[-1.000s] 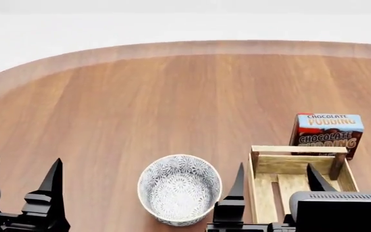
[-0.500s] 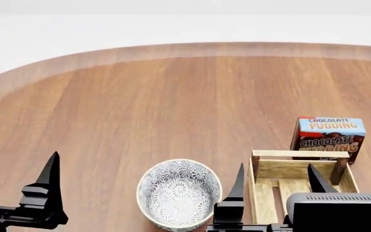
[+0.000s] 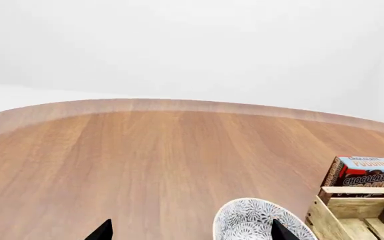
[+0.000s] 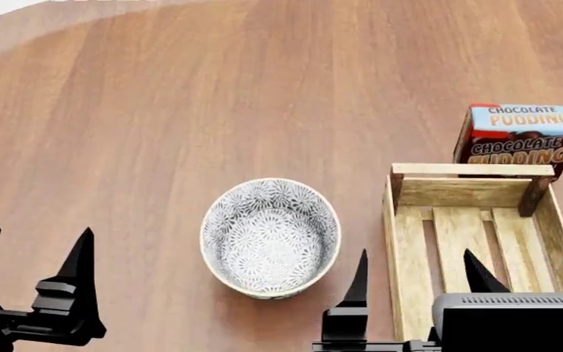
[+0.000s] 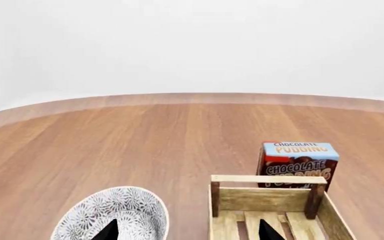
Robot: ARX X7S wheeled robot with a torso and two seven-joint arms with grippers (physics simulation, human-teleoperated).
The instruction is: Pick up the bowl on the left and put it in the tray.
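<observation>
The bowl (image 4: pixel 270 238), white with a dense grey-black floral pattern, stands upright on the wooden table left of the tray (image 4: pixel 396 242), a light-wood slatted crate with nothing in it. My left gripper (image 4: pixel 37 242) is open and empty, to the bowl's near left. My right gripper (image 4: pixel 416 257) is open and empty, one finger between bowl and tray, the other over the tray's near end. In the left wrist view the bowl (image 3: pixel 252 222) lies by one finger of that gripper (image 3: pixel 190 230). The right wrist view shows bowl (image 5: pixel 125 205) and tray (image 5: pixel 265 200) either side of that gripper (image 5: pixel 188 230).
A chocolate pudding box (image 4: pixel 518 136) stands upright just behind the tray's far end, also seen as the pudding box (image 5: pixel 297 160) and the pudding box (image 3: pixel 362 172). The round table's far edge (image 5: pixel 178 100) curves against a white background.
The head view has tilted down: bowl, tray and box sit higher and larger in it, and most of the table's far edge has left the picture. Both grippers stay open at the bottom.
</observation>
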